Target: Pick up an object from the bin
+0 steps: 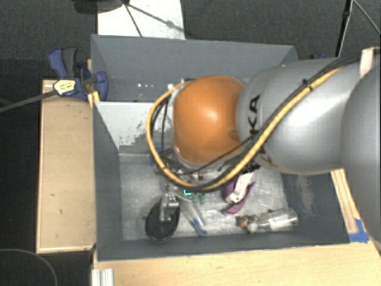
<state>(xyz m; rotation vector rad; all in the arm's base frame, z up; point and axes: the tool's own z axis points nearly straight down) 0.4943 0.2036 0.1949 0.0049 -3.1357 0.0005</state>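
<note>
Lower centre of frame: my gripper (172, 202) sits low in the bin (113, 159), at the upper end of a black oval thing (159, 224) in the bin's lower left. Under the orange cover (202, 118) I cannot tell whether it is spread or pressed together. I'd centre over the oval, clear of the blue stick (195, 219) beside it.

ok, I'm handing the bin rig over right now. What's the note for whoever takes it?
Gripper: low in the bin, under the orange wrist cover, at the top edge of a black oval thing front left. Open or shut: cannot tell.
Nearby: thin blue-tipped stick, purple and white piece, clear and silver piece front right.
Done: arm is down in the bin; all things lie on the floor.
Left: grasp one thing, lift it out.
</note>
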